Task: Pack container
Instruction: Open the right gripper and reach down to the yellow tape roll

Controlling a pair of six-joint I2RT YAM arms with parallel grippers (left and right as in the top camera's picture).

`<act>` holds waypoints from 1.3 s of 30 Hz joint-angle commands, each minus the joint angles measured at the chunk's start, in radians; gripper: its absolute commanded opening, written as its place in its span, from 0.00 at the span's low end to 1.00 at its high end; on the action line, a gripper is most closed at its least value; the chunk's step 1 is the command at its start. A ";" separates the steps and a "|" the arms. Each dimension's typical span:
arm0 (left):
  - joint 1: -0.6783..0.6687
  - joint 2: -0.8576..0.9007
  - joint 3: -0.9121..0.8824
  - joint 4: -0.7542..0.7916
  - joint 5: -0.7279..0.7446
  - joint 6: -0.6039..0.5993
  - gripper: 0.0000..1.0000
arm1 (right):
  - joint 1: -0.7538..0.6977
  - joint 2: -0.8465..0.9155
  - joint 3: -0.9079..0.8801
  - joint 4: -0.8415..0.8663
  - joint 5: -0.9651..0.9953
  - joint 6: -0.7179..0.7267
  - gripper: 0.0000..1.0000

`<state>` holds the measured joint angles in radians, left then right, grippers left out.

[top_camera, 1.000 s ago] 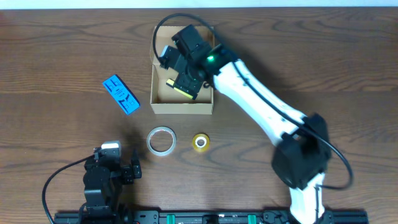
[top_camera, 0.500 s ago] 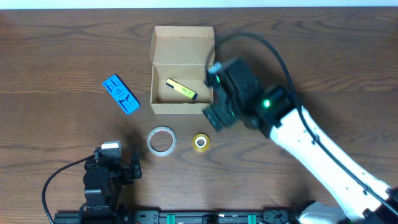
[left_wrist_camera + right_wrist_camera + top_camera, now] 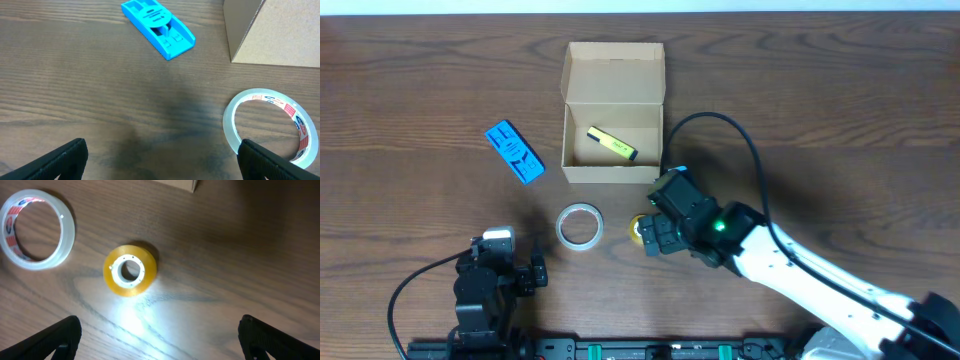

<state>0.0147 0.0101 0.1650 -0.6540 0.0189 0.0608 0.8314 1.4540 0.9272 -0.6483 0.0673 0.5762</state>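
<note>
Sitting near rectangular cardboard container point(image 3: 613, 174): round yellow tape point(image 3: 145, 271).

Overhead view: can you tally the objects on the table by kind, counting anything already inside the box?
Tape rolls: 2 (clear tape roll, yellow tape roll)
Yellow highlighter: 1, lying inside the box
Blue plastic tool: 1
Cardboard box: 1
Total: 5

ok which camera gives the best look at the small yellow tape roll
The right wrist view: the yellow tape roll lies whole and unblocked on the table, its white core facing the camera. In the overhead view the right arm hides part of it. The left wrist view does not show it at all.
</note>
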 commanded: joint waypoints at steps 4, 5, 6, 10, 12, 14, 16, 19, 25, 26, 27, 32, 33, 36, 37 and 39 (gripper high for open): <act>-0.005 -0.006 -0.009 -0.003 -0.008 0.014 0.95 | 0.007 0.118 -0.007 0.056 0.019 0.120 0.95; -0.005 -0.006 -0.009 -0.003 -0.008 0.014 0.95 | 0.007 0.134 -0.007 0.063 0.019 0.127 0.95; -0.005 -0.006 -0.009 -0.003 -0.008 0.014 0.95 | 0.007 0.149 -0.007 0.066 0.020 0.135 0.94; -0.005 -0.006 -0.009 -0.002 -0.008 0.014 0.95 | 0.007 0.203 -0.007 0.083 0.023 0.153 0.93; -0.005 -0.006 -0.009 -0.002 -0.008 0.014 0.95 | 0.007 0.220 -0.007 0.092 0.023 0.153 0.92; -0.005 -0.006 -0.009 -0.003 -0.008 0.014 0.95 | 0.007 0.234 -0.007 0.097 0.024 0.153 0.88; -0.005 -0.006 -0.009 -0.003 -0.008 0.014 0.95 | 0.007 0.245 -0.007 0.103 0.030 0.154 0.87; -0.005 -0.006 -0.009 -0.002 -0.008 0.014 0.95 | 0.007 0.261 -0.007 0.113 0.035 0.156 0.84; -0.005 -0.006 -0.009 -0.003 -0.008 0.014 0.95 | 0.007 0.304 -0.007 0.128 0.033 0.156 0.75; -0.005 -0.006 -0.009 -0.002 -0.008 0.014 0.95 | 0.007 0.311 -0.007 0.129 0.033 0.156 0.73; -0.005 -0.006 -0.009 -0.003 -0.008 0.014 0.95 | 0.007 0.312 -0.007 0.129 0.033 0.156 0.69; -0.005 -0.006 -0.009 -0.002 -0.008 0.014 0.95 | 0.007 0.314 -0.007 0.126 0.033 0.154 0.47; -0.005 -0.006 -0.009 -0.003 -0.008 0.014 0.95 | 0.007 0.314 -0.007 0.125 0.034 0.151 0.41; -0.005 -0.006 -0.009 -0.003 -0.008 0.014 0.95 | 0.007 0.314 -0.007 0.124 0.034 0.140 0.22; -0.005 -0.006 -0.009 -0.002 -0.008 0.014 0.95 | 0.006 0.314 -0.007 0.124 0.034 0.135 0.16; -0.005 -0.006 -0.009 -0.003 -0.008 0.014 0.95 | 0.006 0.313 -0.006 0.121 0.035 0.121 0.05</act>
<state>0.0147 0.0101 0.1650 -0.6540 0.0185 0.0605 0.8330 1.7454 0.9283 -0.5259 0.0956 0.7128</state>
